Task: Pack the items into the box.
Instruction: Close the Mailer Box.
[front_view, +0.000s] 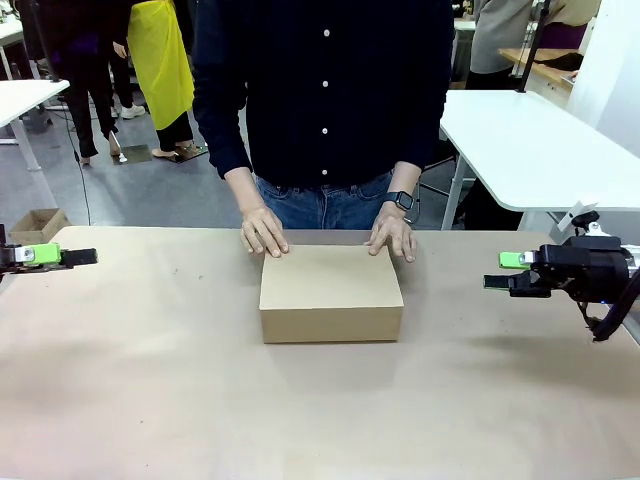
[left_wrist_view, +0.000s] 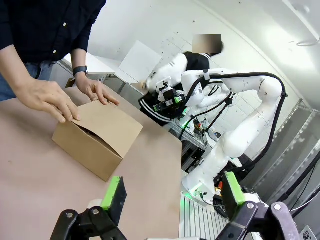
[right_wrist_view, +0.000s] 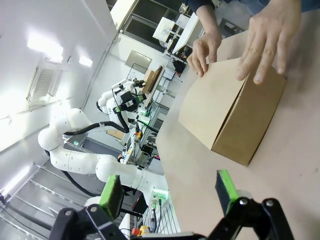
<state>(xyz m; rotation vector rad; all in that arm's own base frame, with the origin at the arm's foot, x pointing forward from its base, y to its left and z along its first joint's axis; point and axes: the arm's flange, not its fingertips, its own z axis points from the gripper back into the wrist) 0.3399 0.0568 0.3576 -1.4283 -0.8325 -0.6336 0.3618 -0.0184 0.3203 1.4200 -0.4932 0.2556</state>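
Observation:
The brown cardboard box (front_view: 331, 293) sits at the table's middle with its lid down. A person's two hands (front_view: 264, 232) rest on its far edge, pressing the lid (left_wrist_view: 107, 120). The pouch, knife and black tool are hidden. My left gripper (front_view: 52, 256) hovers open at the far left of the table, well away from the box (left_wrist_view: 95, 139). Over the right side my right gripper (front_view: 512, 271) also stands open, nothing between its green pads (right_wrist_view: 226, 189), with the box (right_wrist_view: 231, 116) a good way off.
The person stands at the far edge of the brown table (front_view: 150, 400). A small brown carton (front_view: 36, 224) sits on the floor at far left. White tables (front_view: 535, 145) stand behind.

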